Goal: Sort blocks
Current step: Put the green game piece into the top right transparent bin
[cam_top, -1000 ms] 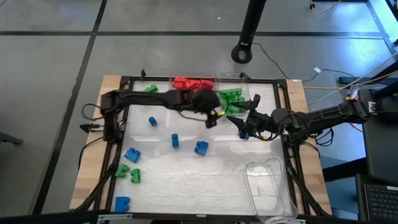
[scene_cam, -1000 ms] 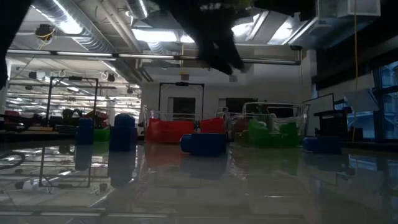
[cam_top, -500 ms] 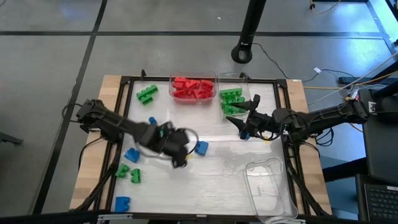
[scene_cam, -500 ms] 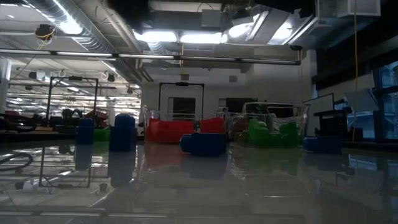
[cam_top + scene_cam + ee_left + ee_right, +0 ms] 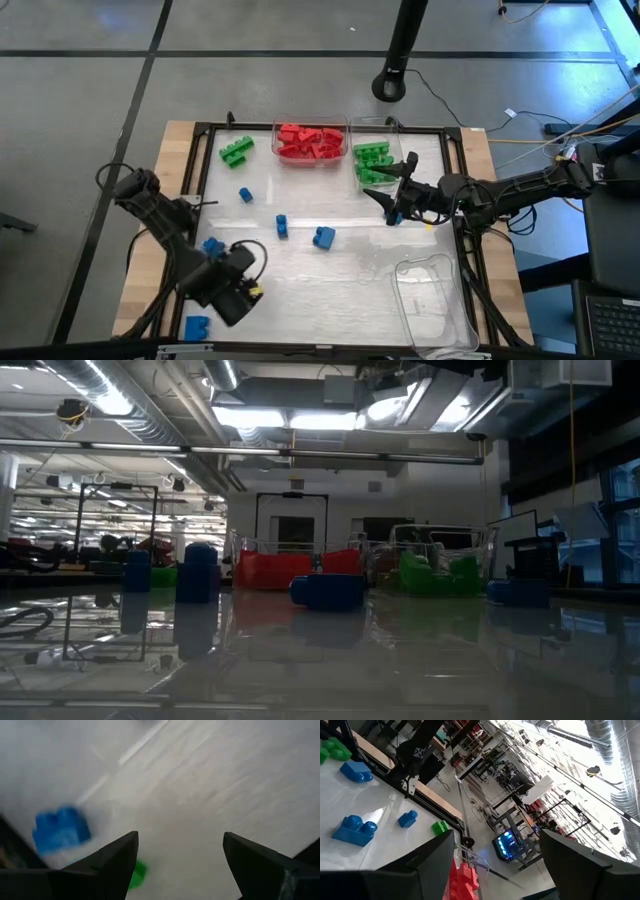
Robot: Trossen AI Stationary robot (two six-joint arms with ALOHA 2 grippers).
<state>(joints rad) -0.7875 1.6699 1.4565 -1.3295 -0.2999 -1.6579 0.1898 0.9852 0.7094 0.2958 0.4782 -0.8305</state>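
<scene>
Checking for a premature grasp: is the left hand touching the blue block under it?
Apart. In the left wrist view, the left hand is open with nothing between its fingers; the blue block lies on the table beyond one finger, clear of it.

bright ceiling light, glare on the table [image 5: 330, 650], motion-blurred left wrist view

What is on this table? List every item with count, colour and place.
Red blocks: several, red, in the far middle clear bin.
Green blocks: several, green, in the bin beside the red one.
Loose green blocks: small cluster, green, far left of the table.
Blue blocks: six seen, blue, scattered across the table.
Empty bin: one, clear, near right.
Left gripper: open, over the near-left corner.
Right gripper: open, by the green bin.
</scene>
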